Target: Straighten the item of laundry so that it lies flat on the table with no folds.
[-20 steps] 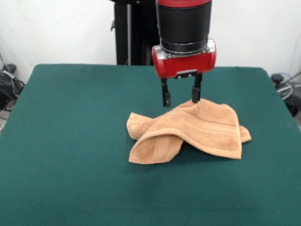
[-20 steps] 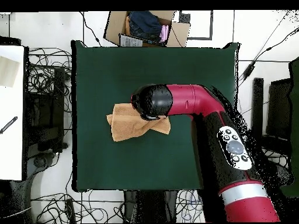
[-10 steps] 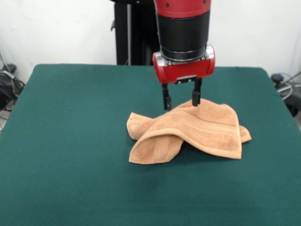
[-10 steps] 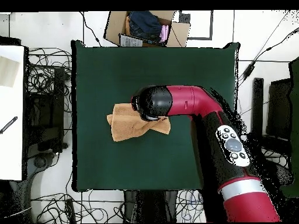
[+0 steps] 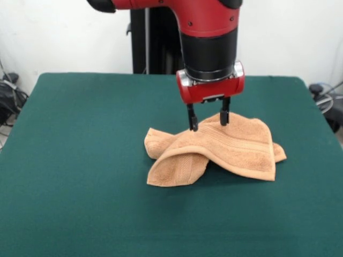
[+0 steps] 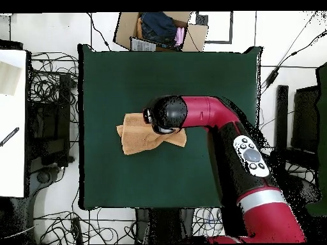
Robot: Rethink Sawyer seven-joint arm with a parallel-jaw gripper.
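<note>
The light orange-tan towel lies crumpled and folded over itself on the dark green table, right of centre in the front view. Its left part is doubled under into a thick fold. My gripper hangs straight down over the towel's far top edge, open, with both fingertips still in the air above the cloth. In the overhead view the towel shows left of the arm's black wrist, which hides the gripper.
A cardboard box with clothes stands beyond the table's far edge in the overhead view. Cables lie on the floor around the table. A white desk is at the left.
The gripper has come down towards the towel, but its open fingertips are still above the cloth. The towel has not moved.
</note>
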